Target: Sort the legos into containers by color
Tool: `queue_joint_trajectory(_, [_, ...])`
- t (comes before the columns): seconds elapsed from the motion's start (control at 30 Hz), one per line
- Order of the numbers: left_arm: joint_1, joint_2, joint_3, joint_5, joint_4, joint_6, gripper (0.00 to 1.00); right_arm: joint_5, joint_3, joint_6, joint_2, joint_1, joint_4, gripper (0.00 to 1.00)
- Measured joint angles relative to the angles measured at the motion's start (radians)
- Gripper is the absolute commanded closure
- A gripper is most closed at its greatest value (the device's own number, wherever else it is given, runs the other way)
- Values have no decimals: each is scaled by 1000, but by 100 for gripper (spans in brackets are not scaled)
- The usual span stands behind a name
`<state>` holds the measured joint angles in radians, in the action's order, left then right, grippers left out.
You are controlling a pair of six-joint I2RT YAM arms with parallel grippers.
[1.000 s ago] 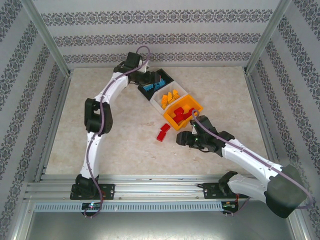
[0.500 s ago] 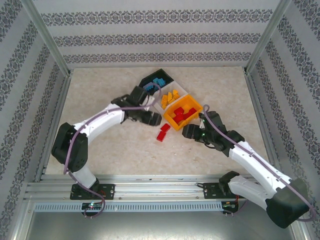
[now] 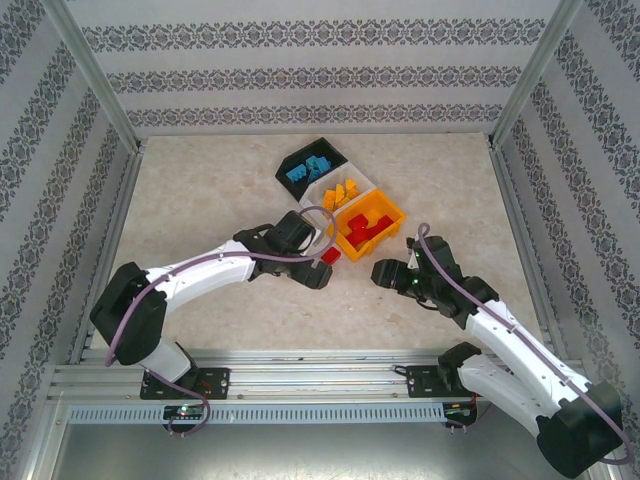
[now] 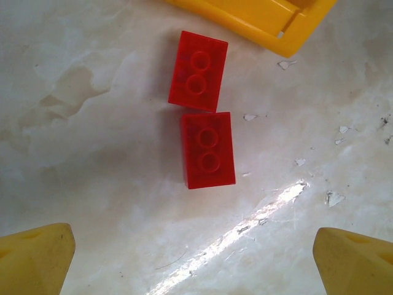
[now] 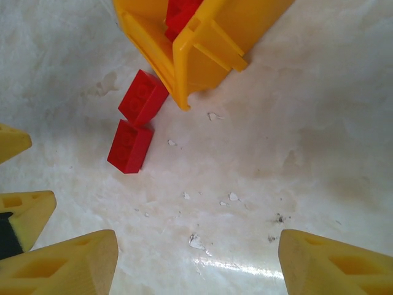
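— Where do the bins sit?
— Far side of the table [image 3: 200, 200], joined in a row: black bin [image 3: 290, 160] with blue bricks [image 3: 305, 170], white bin [image 3: 312, 200] with yellow bricks [image 3: 342, 192], orange bin [image 3: 345, 245] with red bricks [image 3: 368, 225].
— The arms?
— Left gripper [image 4: 193, 258] hangs spread wide and empty over two loose red bricks [image 4: 207, 149], which lie end to end just beside the orange bin. Right gripper [image 5: 196, 264] nearby, fingers apart, empty.
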<state>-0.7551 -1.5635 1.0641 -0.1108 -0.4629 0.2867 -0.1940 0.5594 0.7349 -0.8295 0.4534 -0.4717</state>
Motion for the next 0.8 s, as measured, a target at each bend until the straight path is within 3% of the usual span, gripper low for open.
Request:
queue_joint_trajectory(0.3, [-13,-169,26,11,31,51,2,-3,0,0,33,-7,-19,29])
queue_joint_trajectory(0.8, [-24,-323,150,7,31,58,35,-7,-6,0,26,-13,-18,29])
